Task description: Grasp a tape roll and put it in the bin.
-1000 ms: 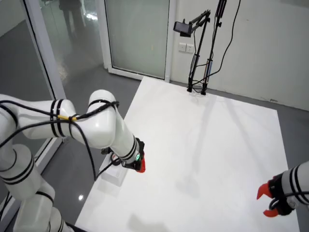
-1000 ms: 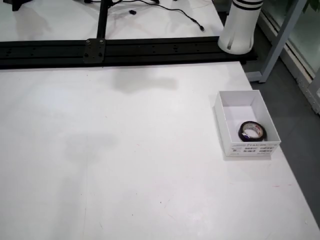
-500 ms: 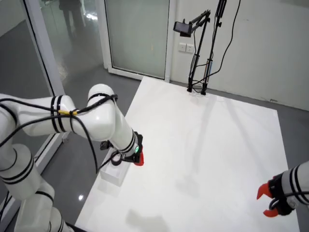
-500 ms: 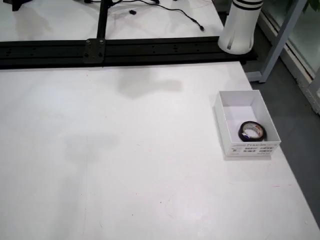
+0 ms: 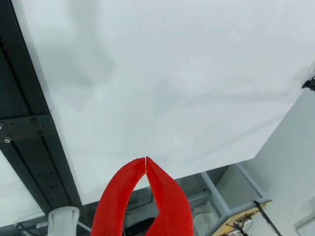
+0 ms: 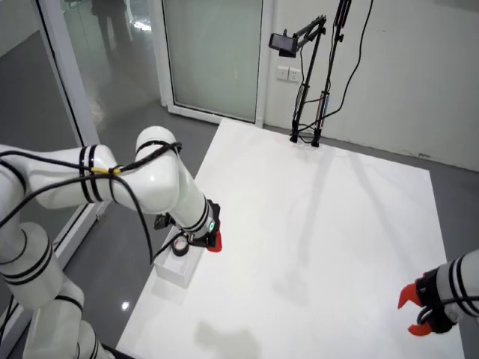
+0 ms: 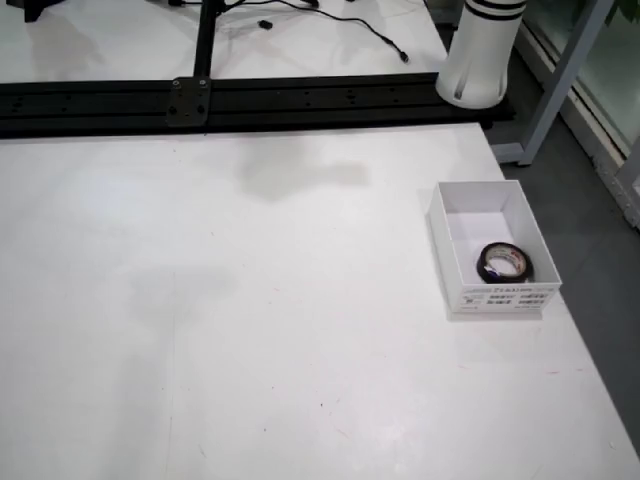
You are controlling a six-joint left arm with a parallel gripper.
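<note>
Tape roll (image 7: 503, 262) lies inside the white bin (image 7: 454, 241); the red gripper (image 5: 145, 160), fingertips together and empty, likely just needs to retreat.

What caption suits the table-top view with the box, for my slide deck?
Black tape roll lying inside the white box near the table's right edge.
</note>
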